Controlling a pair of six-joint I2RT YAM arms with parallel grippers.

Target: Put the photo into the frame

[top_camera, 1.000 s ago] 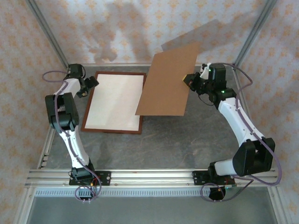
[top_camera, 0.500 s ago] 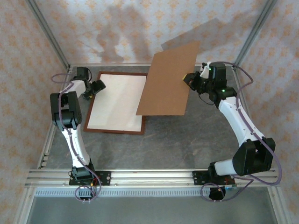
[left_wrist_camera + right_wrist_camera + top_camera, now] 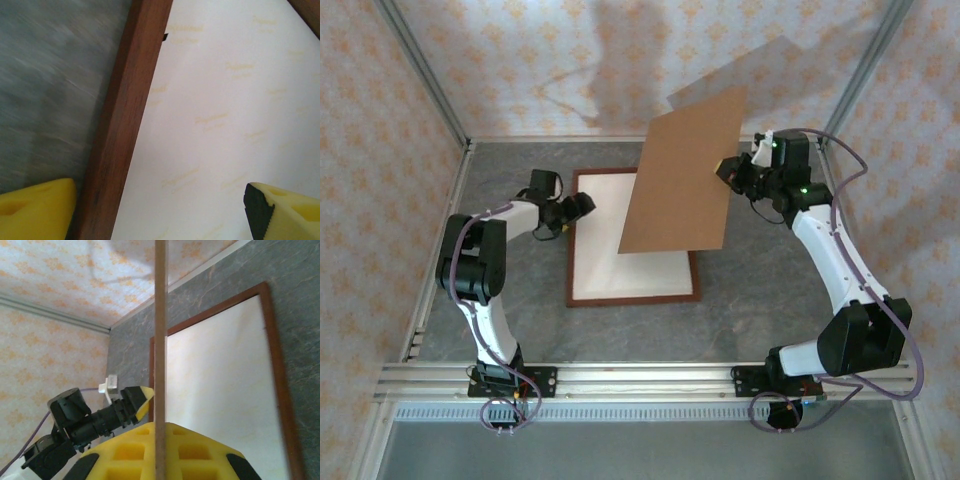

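Bench [image 3: 770, 290]: grey, marbled. Walls [image 3: 380, 150]: cream paper, orange motifs. Frame [image 3: 632, 299]: flat, mid-bench. Left gripper [image 3: 578, 208]: spread, astride the frame's edge. Right gripper [image 3: 732, 168]: clenched on tilted brown board [image 3: 685, 175].

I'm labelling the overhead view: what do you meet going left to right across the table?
In order: left gripper, frame, brown board, right gripper.

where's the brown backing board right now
In the top view the brown backing board hangs tilted in the air right of centre, its right edge pinched by the right gripper, over the far right corner of the frame.
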